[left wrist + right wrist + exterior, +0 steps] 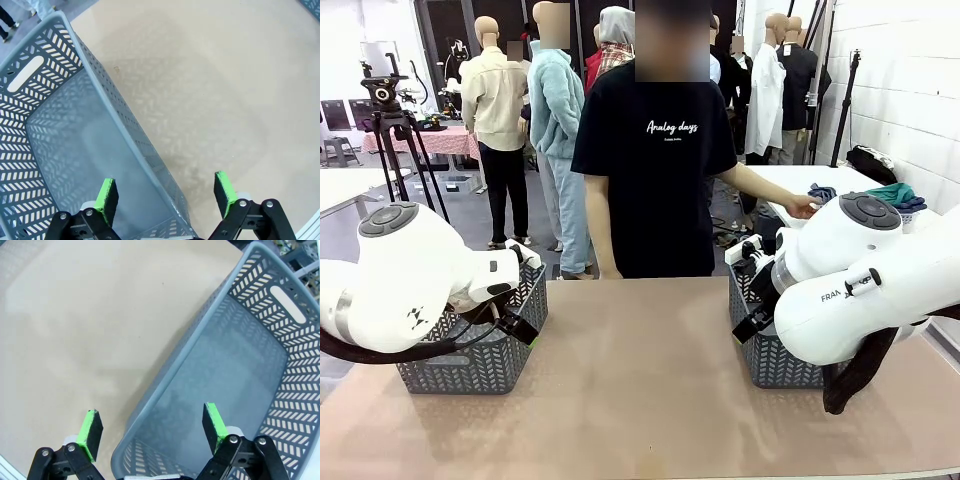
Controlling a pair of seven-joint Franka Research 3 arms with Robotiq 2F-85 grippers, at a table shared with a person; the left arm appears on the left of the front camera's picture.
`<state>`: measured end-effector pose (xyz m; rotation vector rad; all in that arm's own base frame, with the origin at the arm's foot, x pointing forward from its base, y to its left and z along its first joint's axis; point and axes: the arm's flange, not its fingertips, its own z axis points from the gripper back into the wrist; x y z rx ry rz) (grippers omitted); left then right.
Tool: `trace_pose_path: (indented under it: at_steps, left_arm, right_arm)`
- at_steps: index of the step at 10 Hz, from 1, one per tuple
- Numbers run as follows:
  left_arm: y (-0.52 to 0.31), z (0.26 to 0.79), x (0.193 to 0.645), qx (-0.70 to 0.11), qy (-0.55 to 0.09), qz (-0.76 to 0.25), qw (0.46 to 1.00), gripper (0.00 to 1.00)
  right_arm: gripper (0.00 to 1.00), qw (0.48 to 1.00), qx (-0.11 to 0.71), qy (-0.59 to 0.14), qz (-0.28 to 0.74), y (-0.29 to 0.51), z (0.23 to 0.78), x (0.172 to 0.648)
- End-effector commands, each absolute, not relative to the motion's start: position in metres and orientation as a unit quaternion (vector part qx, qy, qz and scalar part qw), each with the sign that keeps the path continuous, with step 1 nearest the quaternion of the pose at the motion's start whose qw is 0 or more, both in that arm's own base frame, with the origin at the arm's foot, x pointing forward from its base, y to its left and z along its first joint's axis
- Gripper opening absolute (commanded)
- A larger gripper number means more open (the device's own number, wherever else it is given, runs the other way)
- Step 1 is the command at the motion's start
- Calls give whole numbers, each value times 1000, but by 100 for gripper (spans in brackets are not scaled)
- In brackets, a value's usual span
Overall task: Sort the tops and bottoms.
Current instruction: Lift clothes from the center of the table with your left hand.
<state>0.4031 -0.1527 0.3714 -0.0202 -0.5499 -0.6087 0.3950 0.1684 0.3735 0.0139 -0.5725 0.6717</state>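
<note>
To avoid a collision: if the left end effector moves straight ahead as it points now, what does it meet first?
The left end effector would probably meet the basket rim first; depth is unclear.

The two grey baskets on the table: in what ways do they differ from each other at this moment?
The left basket stands at the left side of the table, the right basket at its right side. In the front view the left basket shows most of its front wall; the right basket is about half covered by the right arm. Both are grey, with herringbone slots and a handle slot, and both are empty.
</note>
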Motion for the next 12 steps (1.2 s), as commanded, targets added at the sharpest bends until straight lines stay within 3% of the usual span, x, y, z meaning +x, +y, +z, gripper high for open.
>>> trace_pose_path:
  at_steps: [1, 9, 12]
  left_arm:
    - [-151, 371, 404, -10, -267, -294, 917, 100]
    - [-153, 371, 403, -10, -267, -296, 917, 100]
    - [-140, 403, 387, -5, -307, -278, 910, 100]
  right_arm:
    - [100, 905, 7, -277, 324, 168, 374, 395]
    - [100, 904, 7, -277, 325, 168, 374, 395]
    - [100, 902, 9, -299, 311, 163, 397, 393]
